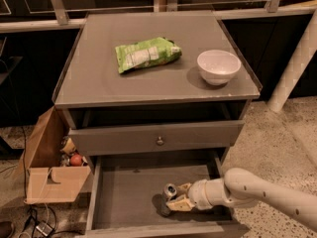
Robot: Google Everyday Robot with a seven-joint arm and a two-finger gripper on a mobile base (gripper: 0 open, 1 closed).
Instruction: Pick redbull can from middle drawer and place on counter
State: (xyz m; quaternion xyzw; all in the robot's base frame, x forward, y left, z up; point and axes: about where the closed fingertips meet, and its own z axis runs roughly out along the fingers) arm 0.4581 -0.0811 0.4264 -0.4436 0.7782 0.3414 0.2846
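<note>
The redbull can (167,198), slim and silver-grey with a shiny top, stands on the floor of the open middle drawer (129,197), right of centre. My gripper (177,197) reaches in from the right on a white arm. Its tan fingers (184,188) sit on either side of the can and close on it. The can rests on the drawer floor. The counter (99,73) is the grey cabinet top above.
A green snack bag (146,53) and a white bowl (218,66) lie on the counter. The upper drawer front with a round knob (159,141) overhangs the open drawer. An open cardboard box (52,167) stands on the floor to the left.
</note>
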